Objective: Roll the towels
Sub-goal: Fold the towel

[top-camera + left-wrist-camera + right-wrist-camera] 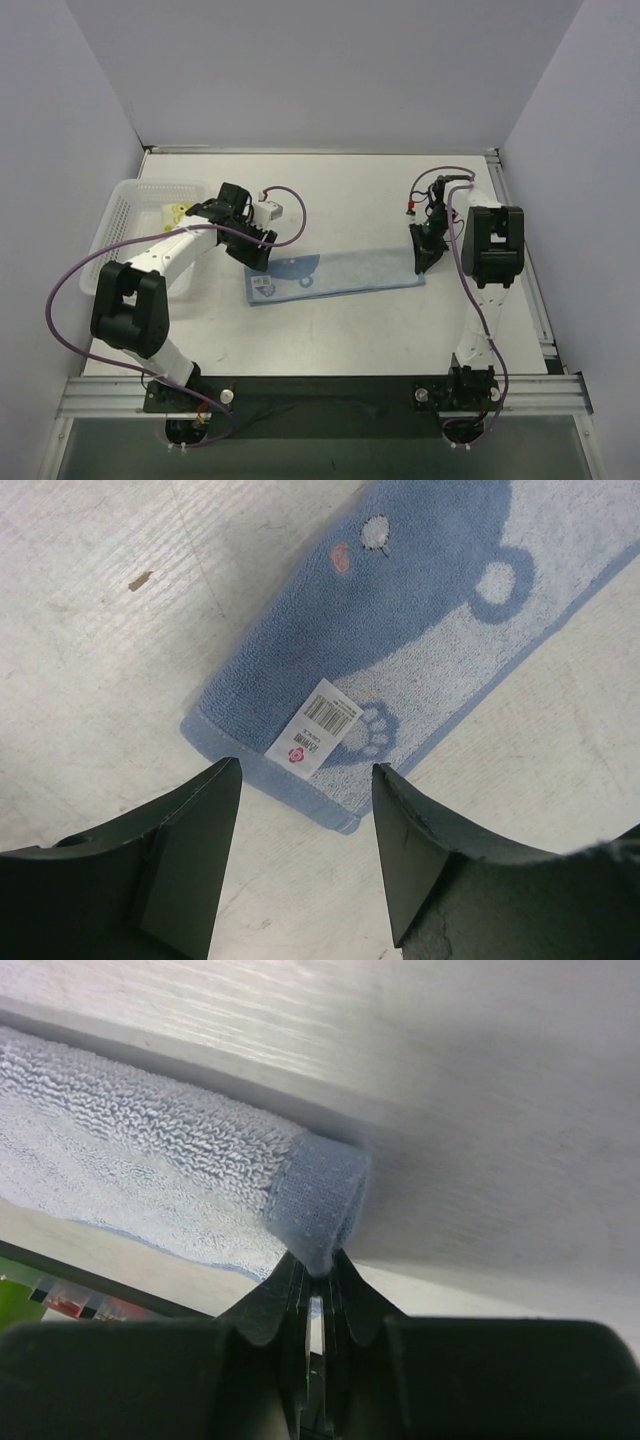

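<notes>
open hand (305, 780) above blue towel (420, 630)

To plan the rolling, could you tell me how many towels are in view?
2. The blue towel lies on the table, its right end pinched by the right gripper; the cream towel sits in the basket at left, partly hidden by the left arm.

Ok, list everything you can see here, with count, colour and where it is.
light blue towel: one, light blue, flat on the middle of the table
label: one, white, on that towel's left end
printed towel: one, cream with yellow print, inside the basket
basket: one, white mesh, at the table's left edge
table: one, white, under everything
left gripper: one, black, open above the blue towel's left end
right gripper: one, black, shut on the blue towel's right corner
</notes>
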`<state>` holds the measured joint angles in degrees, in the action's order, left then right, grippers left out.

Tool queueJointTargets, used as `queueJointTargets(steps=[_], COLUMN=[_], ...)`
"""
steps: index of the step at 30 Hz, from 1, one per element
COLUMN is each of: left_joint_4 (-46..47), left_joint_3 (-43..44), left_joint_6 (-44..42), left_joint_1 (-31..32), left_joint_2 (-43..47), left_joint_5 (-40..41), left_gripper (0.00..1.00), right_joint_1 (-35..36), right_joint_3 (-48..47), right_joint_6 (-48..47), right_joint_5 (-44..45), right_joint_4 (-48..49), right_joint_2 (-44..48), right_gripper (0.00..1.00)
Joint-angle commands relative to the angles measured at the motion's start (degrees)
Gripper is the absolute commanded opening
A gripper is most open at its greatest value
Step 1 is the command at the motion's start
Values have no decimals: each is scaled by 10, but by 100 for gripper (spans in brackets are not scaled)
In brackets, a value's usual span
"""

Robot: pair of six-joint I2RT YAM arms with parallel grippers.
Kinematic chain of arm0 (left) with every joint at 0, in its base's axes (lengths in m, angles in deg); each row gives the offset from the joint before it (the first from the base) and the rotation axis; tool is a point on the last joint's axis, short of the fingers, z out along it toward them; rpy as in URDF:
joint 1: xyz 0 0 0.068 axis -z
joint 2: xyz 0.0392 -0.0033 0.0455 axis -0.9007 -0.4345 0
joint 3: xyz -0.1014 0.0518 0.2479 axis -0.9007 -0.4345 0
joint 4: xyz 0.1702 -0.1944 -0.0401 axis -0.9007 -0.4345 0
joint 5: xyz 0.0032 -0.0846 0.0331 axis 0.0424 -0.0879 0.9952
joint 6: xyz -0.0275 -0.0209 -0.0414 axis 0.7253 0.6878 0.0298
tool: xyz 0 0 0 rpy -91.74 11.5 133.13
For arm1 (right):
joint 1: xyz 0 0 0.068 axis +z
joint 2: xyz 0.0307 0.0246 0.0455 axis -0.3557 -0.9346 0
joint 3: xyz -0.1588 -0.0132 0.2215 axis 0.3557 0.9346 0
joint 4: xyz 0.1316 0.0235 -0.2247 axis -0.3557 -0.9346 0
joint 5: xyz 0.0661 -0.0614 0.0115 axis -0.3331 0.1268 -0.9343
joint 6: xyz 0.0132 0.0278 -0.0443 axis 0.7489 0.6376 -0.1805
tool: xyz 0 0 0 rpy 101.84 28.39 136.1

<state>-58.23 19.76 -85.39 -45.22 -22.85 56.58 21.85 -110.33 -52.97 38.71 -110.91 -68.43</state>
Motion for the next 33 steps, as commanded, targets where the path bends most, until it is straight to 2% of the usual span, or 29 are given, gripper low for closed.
queueJointTargets(steps=[1,7,10,15,22,28,33], left_joint_4=[7,-3,-9,-10,-10,-11,-10], left_joint_3=[21,2,1,-11,-19,-28,-38], left_joint_6=[-5,-8,-6,12,23,26,26], left_joint_1=[-2,-5,-15,-38,-72,-77,-78], left_joint_2=[10,13,9,-11,-42,-34,-26], left_joint_5=[-56,-99,-107,-138,-156,-154,-151], left_gripper=[65,63,63,61,56,56,57], right_joint_1=[-44,-44,-14,75,166,231,245], right_joint_3=[-13,-55,-62,-65,-137,-153,-155], right_joint_6=[-41,-56,-53,-49,-27,-22,-8], right_joint_5=[27,-23,-58,-104,-138,-146,-139], right_joint_4=[-38,-85,-98,-96,-96,-92,-68], right_joint_2=[52,98,106,111,50,9,-24], right_gripper=[0,0,0,0,0,0,0])
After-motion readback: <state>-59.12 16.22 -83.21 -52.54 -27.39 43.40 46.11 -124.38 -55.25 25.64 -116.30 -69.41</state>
